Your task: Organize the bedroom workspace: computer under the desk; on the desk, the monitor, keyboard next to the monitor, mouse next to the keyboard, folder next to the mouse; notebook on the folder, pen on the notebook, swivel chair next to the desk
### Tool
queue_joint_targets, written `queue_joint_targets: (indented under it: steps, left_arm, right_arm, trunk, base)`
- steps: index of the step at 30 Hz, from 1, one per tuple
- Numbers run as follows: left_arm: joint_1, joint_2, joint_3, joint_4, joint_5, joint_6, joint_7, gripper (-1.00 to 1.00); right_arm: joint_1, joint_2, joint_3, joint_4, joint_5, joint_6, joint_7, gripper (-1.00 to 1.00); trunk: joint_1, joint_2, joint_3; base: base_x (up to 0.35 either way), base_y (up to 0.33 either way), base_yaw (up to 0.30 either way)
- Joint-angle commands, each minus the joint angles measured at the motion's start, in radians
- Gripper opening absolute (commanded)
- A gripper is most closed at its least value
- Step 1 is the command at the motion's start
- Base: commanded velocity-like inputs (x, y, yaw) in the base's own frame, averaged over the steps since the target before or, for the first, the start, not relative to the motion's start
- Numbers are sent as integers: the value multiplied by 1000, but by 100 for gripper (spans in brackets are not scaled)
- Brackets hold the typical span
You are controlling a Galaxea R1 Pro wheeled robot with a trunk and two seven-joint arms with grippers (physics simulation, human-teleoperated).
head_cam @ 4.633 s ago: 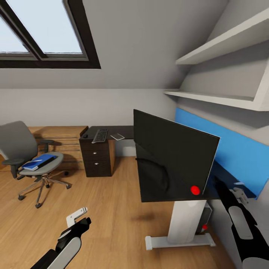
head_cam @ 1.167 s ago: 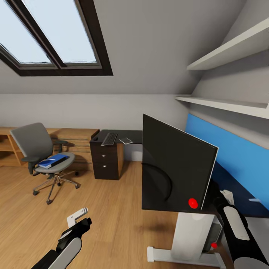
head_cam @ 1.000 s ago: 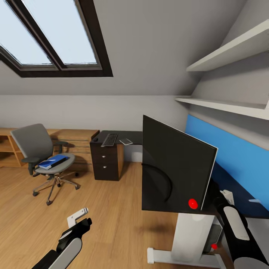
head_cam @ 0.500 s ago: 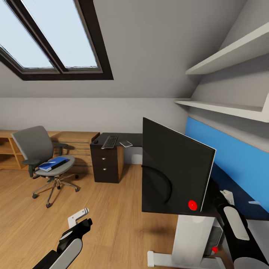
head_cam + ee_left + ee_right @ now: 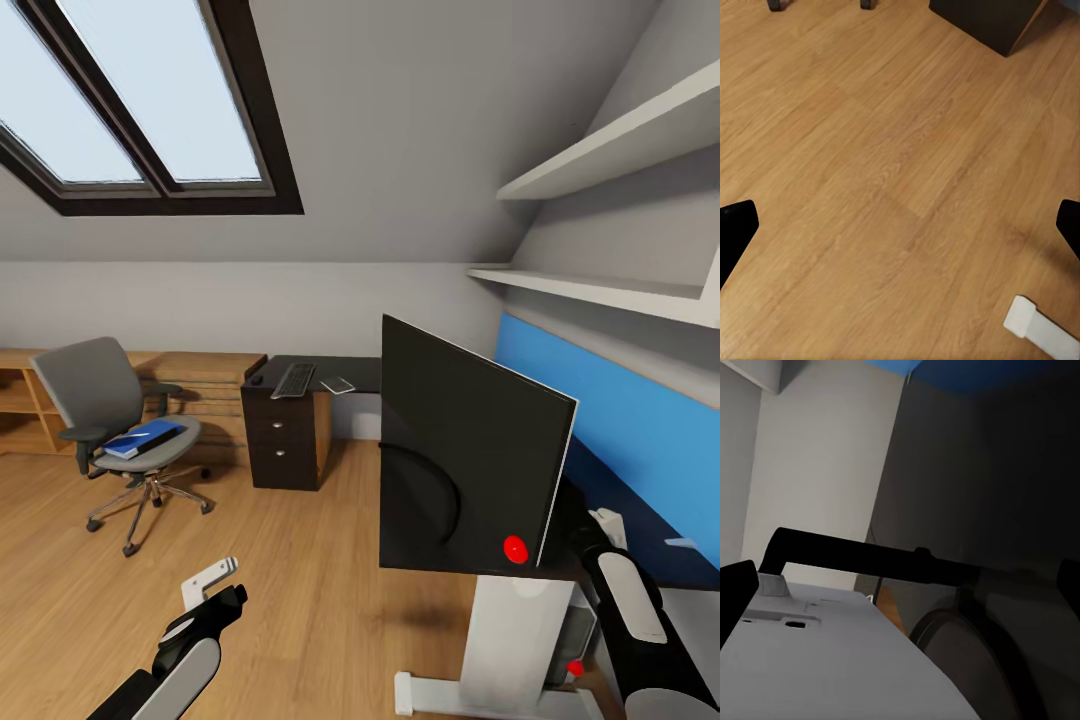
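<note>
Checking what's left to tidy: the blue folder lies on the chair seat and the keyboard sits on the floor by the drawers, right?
Not quite. The head view shows the keyboard on the desk, above the drawers. The folder does lie on the chair seat.

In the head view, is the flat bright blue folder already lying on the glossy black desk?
No, the blue folder lies on the seat of the grey swivel chair, apart from the black desk.

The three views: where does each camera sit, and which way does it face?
Head view: high on the robot, facing the monitor, desk and swivel chair; both arms show.
Left wrist view: on the left arm, facing down at the wooden floor; open jaws at the edges.
Right wrist view: close by the monitor, facing its stand; jaws at the edges.
Shared by head and right wrist: monitor, blue panel.
</note>
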State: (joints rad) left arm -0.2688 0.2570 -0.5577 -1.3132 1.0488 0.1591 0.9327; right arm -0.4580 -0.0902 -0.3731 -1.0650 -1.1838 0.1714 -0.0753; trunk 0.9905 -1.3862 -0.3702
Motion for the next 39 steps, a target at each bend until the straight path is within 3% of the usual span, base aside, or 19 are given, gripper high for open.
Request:
queue_joint_targets:
  steps: [1,8,24,35,39]
  left_arm:
    - [-1,1,-2,-1,2,5,6,100]
    - [-1,1,-2,-1,2,5,6,100]
    - [-1,1,-2,-1,2,5,6,100]
    - [-1,0,-6,11,2,5,5,100]
    - [-1,-15,-9,20,1,5,5,100]
  right_arm:
    - [-1,1,-1,-2,-8,5,-6,100]
    - [-1,1,-1,-1,-8,5,-7,100]
    - [-1,0,-1,-1,-8,8,-8,100]
    - [-1,1,13,-1,-8,7,-8,100]
    - [-1,1,26,-2,-8,6,-8,100]
  trunk:
    - [0,-1,-1]
    - [0,-1,-1]
    - [0,-1,-4]
    - [0,-1,-4]
    - [0,-1,-4]
  base:
    - [0,0,0]
    - [0,0,47]
    - [0,0,209]
    - [0,0,15]
    - [0,0,0]
